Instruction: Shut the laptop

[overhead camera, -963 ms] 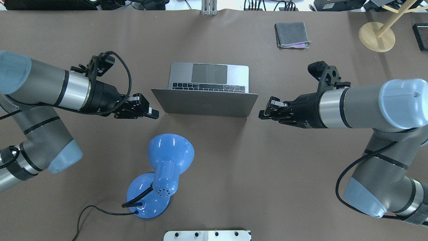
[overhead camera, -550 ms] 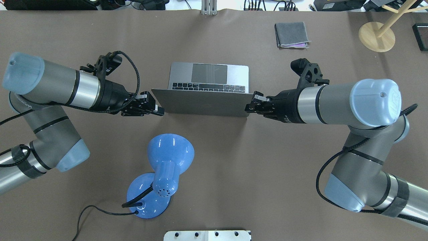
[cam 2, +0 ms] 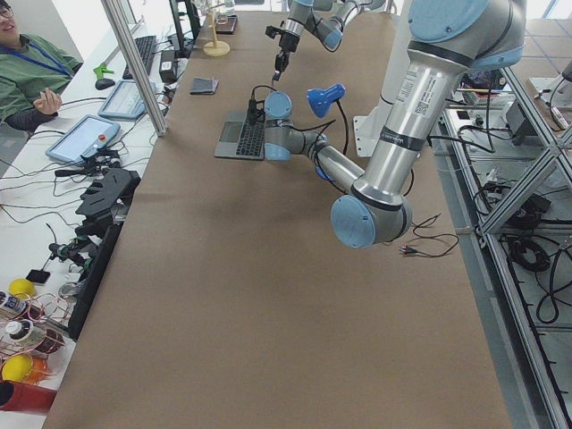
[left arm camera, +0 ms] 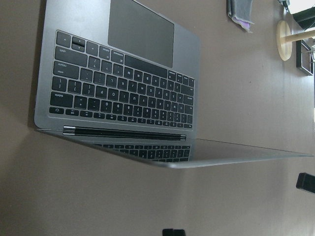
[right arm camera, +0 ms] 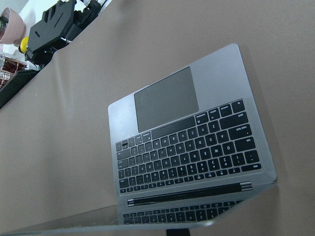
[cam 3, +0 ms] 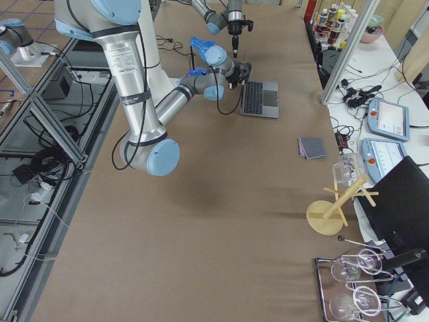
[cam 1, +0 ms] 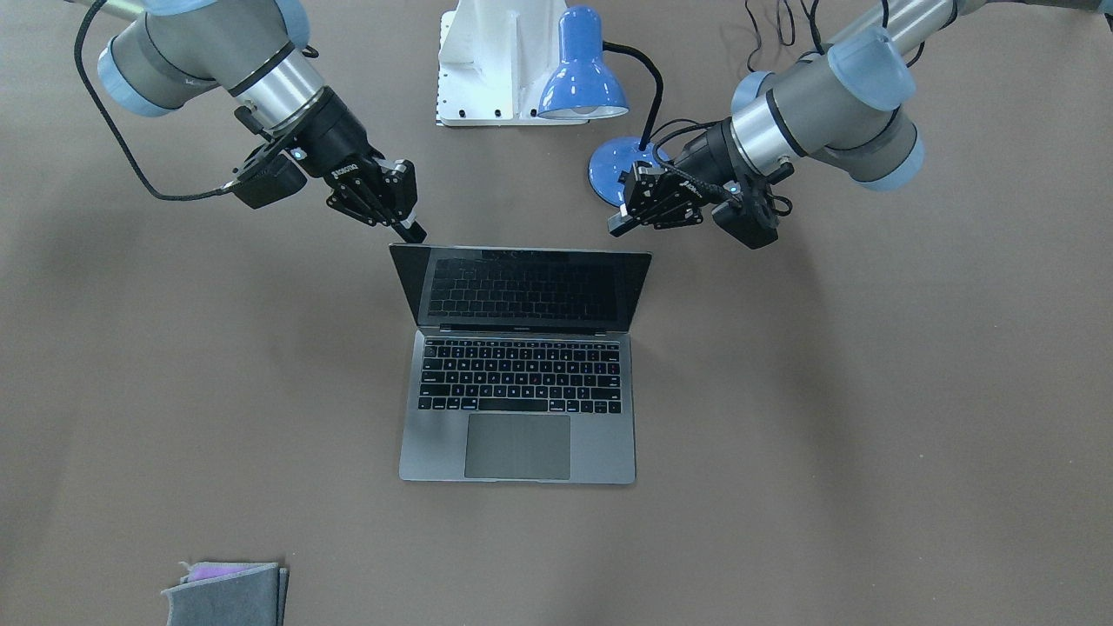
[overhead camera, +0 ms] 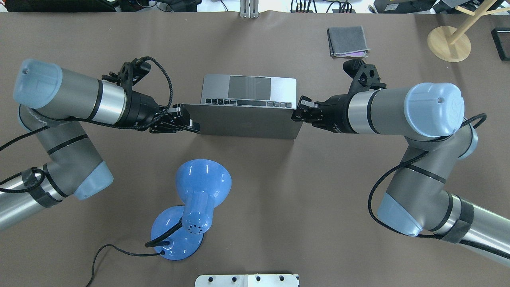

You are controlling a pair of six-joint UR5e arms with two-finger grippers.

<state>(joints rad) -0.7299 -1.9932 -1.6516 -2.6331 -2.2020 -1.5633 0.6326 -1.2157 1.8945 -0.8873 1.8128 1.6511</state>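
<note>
The grey laptop [overhead camera: 247, 123] stands open at the table's middle, keyboard [cam 1: 520, 374] facing away from me and the lid standing roughly upright. My left gripper [overhead camera: 195, 126] is shut, its tip at the lid's left edge from behind; it shows at the right in the front view [cam 1: 619, 228]. My right gripper [overhead camera: 297, 114] is shut, its tip at the lid's right top corner, seen at the left in the front view [cam 1: 416, 231]. Both wrist views look down on the keyboard [left arm camera: 123, 88] by the upright lid [right arm camera: 147, 216].
A blue desk lamp [overhead camera: 195, 199] with a black cord stands on my side of the laptop, close behind the lid. A folded grey cloth [overhead camera: 348, 41] and a wooden stand [overhead camera: 449, 43] sit at the far right. A white base plate [overhead camera: 247, 280] is at the near edge.
Both grippers have moved inward from beside the laptop to the lid's two edges. The lid has tipped forward and hides more of the keyboard in the top view.
</note>
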